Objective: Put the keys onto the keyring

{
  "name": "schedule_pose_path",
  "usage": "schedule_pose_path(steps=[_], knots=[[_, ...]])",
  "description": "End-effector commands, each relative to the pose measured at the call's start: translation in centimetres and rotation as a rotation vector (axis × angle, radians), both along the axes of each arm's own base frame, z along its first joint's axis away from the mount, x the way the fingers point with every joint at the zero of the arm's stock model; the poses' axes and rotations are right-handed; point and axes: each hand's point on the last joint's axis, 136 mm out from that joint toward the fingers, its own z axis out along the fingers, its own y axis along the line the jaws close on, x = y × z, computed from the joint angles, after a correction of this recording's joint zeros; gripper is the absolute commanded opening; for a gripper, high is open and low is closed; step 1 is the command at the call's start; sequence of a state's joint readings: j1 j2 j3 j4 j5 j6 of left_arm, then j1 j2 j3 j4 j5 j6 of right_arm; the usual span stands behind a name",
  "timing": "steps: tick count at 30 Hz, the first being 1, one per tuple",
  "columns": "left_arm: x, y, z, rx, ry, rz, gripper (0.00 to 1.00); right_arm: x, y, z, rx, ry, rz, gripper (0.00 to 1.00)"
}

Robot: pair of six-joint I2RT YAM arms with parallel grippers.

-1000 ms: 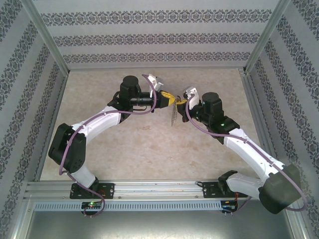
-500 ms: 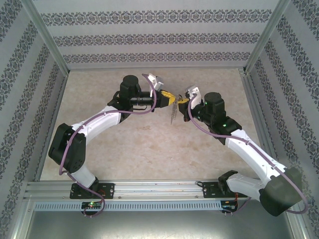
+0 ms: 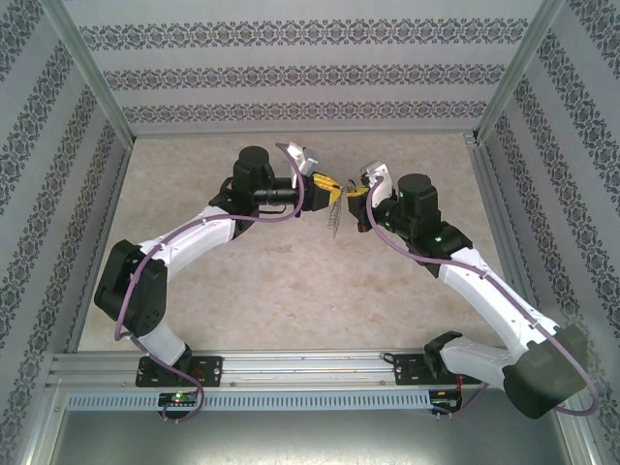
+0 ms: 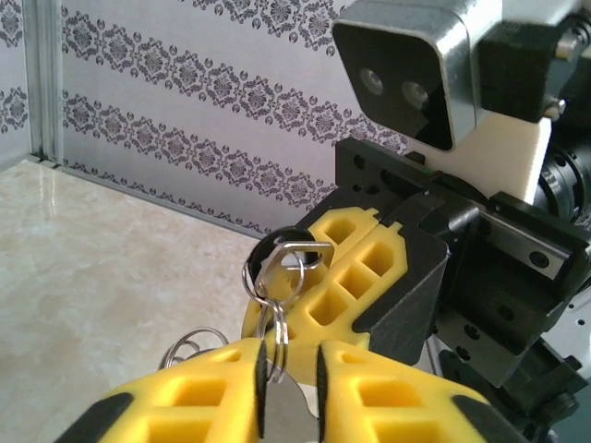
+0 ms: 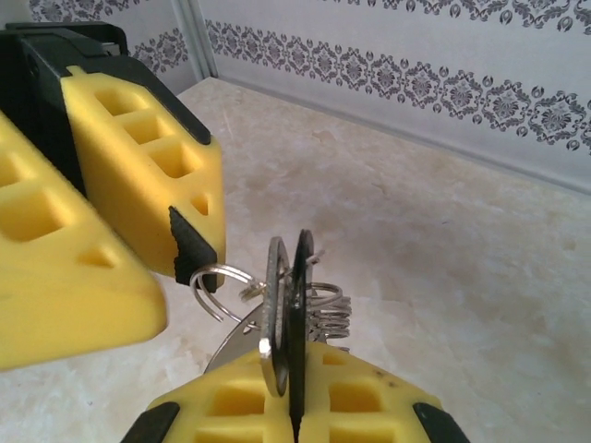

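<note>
Top view, from the near edge outward: both arms rise from their bases and bend inward. The left gripper [image 3: 325,189] and right gripper [image 3: 355,197] meet tip to tip above the far half of the surface [image 3: 291,291], about midway between its left and right edges. The keyring [image 3: 335,219] hangs between them, its chain dangling clear of the surface.

Right wrist view: the right gripper [image 5: 291,397] is closed narrowly on the key [image 5: 300,277], whose black head stands edge-on and upright between the yellow fingers [image 5: 369,401]. A grey loop of the keyring [image 5: 274,305] lies flat against that head, and small wire rings trail off behind it. The left gripper's fingers sit just beyond, to the left.

Left wrist view: the left gripper [image 4: 288,369] is opening to let go of a silvery piece of the keyring [image 4: 261,288]. Linked rings rise from between its fingers toward the right gripper's yellow finger.
</note>
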State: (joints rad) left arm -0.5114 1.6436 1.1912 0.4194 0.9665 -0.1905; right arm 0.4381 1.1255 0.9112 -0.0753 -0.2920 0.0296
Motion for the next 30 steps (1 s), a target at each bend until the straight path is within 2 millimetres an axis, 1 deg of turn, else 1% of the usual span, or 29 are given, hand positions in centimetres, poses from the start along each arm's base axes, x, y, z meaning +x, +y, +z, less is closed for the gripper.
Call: schedule_pose_path(steps=[1, 3, 5, 7, 10, 16, 19, 20, 26, 30], knots=[[-0.3, -0.4, 0.5, -0.024, -0.035, 0.004, 0.28, 0.9, -0.5, 1.3, -0.003, -0.016, -0.038, 0.0], [-0.3, -0.2, 0.6, -0.027, -0.037, 0.016, 0.34, 1.2, -0.5, 1.2, -0.012, -0.004, -0.046, 0.0], [-0.2, -0.1, 0.5, -0.025, -0.041, 0.034, 0.44, 1.4, -0.6, 0.9, -0.025, 0.012, -0.051, 0.0], [0.0, 0.2, 0.4, -0.023, -0.045, 0.065, 0.49, 1.6, -0.5, 0.6, -0.037, 0.027, -0.053, 0.0], [0.5, 1.1, 0.6, -0.026, -0.062, 0.133, 0.61, 1.9, -0.6, 0.3, -0.048, 0.042, -0.057, 0.0], [1.6, 3.8, 1.0, -0.049, -0.078, 0.289, 0.83, 2.9, -0.1, -0.3, -0.06, 0.062, -0.055, 0.0], [2.3, 5.7, 1.2, -0.058, -0.085, 0.385, 0.97, 3.7, 0.4, -0.7, -0.058, 0.073, -0.044, 0.0], [2.6, 6.3, 1.1, -0.057, -0.082, 0.424, 1.0, 4.0, 0.7, -0.8, -0.057, 0.076, -0.04, 0.0], [4.7, 10.6, 0.6, -0.065, -0.053, 0.645, 1.0, 6.2, 2.3, -1.6, -0.063, 0.086, -0.013, 0.0], [5.5, 12.5, 0.1, -0.082, -0.033, 0.722, 1.0, 8.3, 3.6, -1.7, -0.07, 0.085, 0.007, 0.0]])
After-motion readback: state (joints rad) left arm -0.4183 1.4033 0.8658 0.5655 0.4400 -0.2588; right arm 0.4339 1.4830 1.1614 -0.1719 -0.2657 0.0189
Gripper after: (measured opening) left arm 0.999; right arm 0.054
